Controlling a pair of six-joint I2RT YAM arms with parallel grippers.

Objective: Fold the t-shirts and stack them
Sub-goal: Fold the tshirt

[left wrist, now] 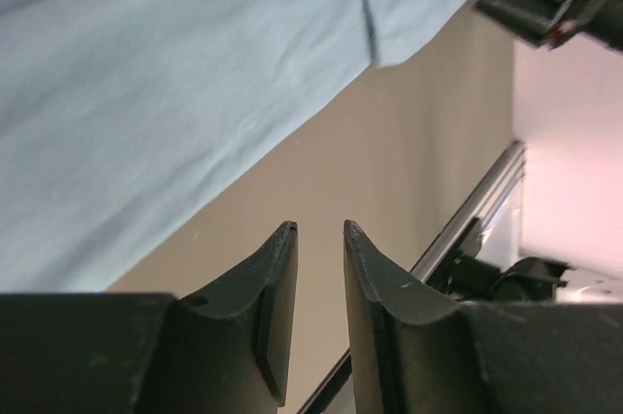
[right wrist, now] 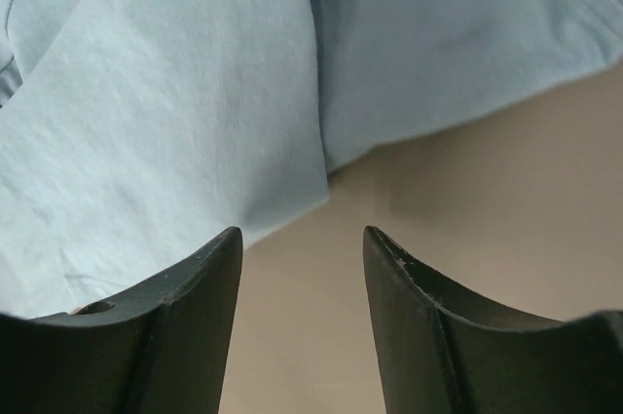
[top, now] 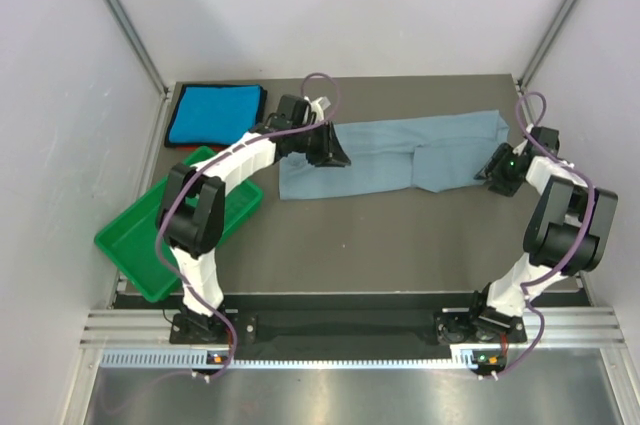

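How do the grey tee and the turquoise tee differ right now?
Colour: the grey tee is pale dusty blue-grey, the turquoise tee bright.
Shape: the grey tee is a long band across the middle; the turquoise tee a compact square in the far left corner.
Footprint: the grey tee covers far more than the turquoise tee.
Both lie flat on the table, unheld.

We cannot see all of the left end of the long dusty grey-blue cloth t-shirt: the left arm's black end effector covers part of it. Both wrist views crop the shirt.
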